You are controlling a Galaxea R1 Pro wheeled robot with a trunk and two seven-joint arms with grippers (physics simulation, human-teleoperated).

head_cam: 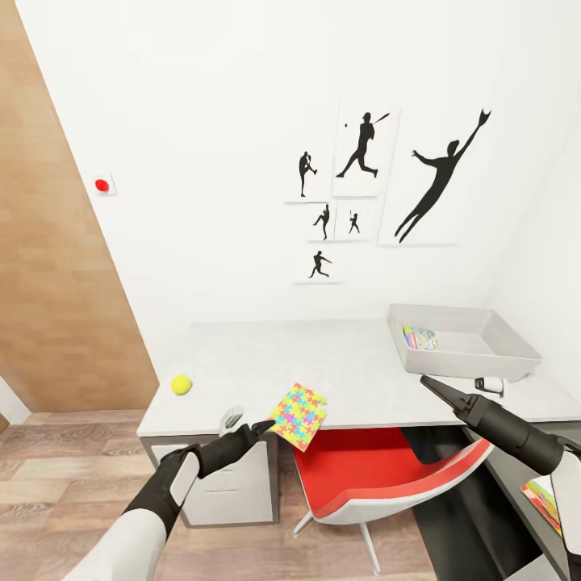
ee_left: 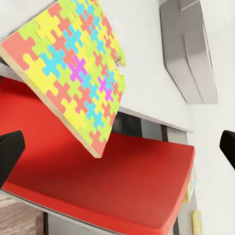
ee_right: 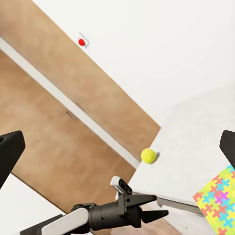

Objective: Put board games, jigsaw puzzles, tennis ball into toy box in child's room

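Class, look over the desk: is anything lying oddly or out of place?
Yes. The jigsaw puzzle sits tilted at the table's front edge, one corner overhanging the red chair, so it could slip off. The open left gripper is beside it.

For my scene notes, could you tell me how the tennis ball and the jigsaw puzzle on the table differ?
The tennis ball is round, plain yellow-green and small; the jigsaw puzzle is a flat, larger board of multicoloured interlocking pieces. The ball rests fully on the table, while the puzzle overhangs the front edge, tilted. Both lie outside the toy box.
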